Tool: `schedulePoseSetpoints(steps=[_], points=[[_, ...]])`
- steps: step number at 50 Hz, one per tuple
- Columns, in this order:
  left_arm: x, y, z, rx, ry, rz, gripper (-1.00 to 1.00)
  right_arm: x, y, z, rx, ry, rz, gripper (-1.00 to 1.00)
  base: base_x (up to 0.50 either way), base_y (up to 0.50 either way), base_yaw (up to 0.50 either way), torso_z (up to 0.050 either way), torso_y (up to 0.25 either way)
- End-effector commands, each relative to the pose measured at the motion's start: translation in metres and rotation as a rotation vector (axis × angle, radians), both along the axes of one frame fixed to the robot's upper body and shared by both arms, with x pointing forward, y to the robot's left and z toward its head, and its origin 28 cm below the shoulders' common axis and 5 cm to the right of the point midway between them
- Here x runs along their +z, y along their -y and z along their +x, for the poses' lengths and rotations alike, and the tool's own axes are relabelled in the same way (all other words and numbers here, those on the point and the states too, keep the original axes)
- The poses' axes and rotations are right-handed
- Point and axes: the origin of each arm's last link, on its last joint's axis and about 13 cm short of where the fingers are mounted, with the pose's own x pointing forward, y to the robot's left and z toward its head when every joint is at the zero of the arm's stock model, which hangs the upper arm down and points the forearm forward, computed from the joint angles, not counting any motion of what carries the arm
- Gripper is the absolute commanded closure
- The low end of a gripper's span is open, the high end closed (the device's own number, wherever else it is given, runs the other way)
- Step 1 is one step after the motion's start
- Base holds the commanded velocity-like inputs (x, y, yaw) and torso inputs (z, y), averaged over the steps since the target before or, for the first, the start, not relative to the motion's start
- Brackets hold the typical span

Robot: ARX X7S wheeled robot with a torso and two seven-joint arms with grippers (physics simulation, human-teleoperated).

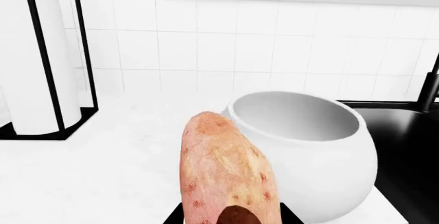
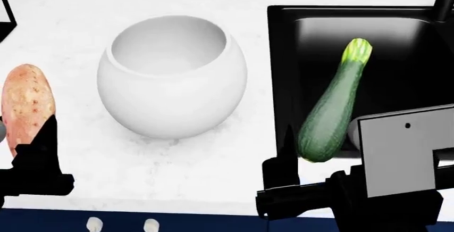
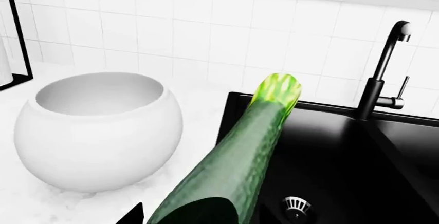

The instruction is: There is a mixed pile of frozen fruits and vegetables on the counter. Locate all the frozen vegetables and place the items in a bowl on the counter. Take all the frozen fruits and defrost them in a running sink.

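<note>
My left gripper (image 1: pixel 233 216) is shut on the orange-pink sweet potato (image 1: pixel 226 167), held off the counter (image 2: pixel 199 163) just left of the white bowl (image 2: pixel 172 75). In the head view the sweet potato (image 2: pixel 27 104) stands at the far left, with the left gripper (image 2: pixel 25 141) at its near end. My right gripper (image 3: pixel 199 216) is shut on the dark green zucchini (image 3: pixel 240 152). The zucchini (image 2: pixel 333 104) hangs over the black sink (image 2: pixel 404 40), its pale stem end pointing away, with the right gripper (image 2: pixel 319 155) at its near end. The bowl (image 3: pixel 96 126) looks empty. The frozen fruits are out of view.
A black-framed paper towel holder (image 1: pixel 48 59) stands on the counter left of the bowl (image 1: pixel 309 147). The tall black faucet (image 3: pixel 384 64) rises behind the sink (image 3: pixel 343 162), and a silver drain strainer (image 3: pixel 296 206) shows in the basin. A white tiled wall backs the counter.
</note>
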Motion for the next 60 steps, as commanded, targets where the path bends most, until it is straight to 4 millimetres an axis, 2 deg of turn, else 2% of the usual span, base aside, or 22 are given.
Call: schedulePoseSetpoints(steps=[1, 8, 21, 41, 60], points=[[0.0071, 0.0027, 0.0051, 0.001, 0.016, 0.019, 1.0, 0.0042, 0.0027, 0.0003, -0.004, 0.022, 0.002, 1.0, 0.01, 0.03, 0.0, 0.01, 0.0], [0.0071, 0.0024, 0.0046, 0.002, 0.015, 0.019, 1.0, 0.0043, 0.0034, 0.0004, -0.014, 0.025, 0.0, 1.0, 0.03, 0.03, 0.0, 0.0, 0.0], [0.0078, 0.0018, 0.0041, 0.006, 0.018, 0.019, 1.0, 0.0032, 0.0019, 0.0002, -0.002, 0.023, -0.003, 1.0, 0.38, 0.11, 0.0, 0.0, 0.002], [0.0059, 0.0021, 0.0059, -0.007, 0.016, 0.012, 1.0, 0.0053, 0.0049, 0.0012, -0.032, 0.026, -0.005, 1.0, 0.04, 0.05, 0.0, 0.0, 0.001], [0.0052, -0.0034, 0.0068, 0.031, 0.023, 0.008, 1.0, 0.0054, 0.0045, 0.0004, -0.035, 0.033, -0.009, 1.0, 0.35, 0.02, 0.0, 0.001, 0.002]])
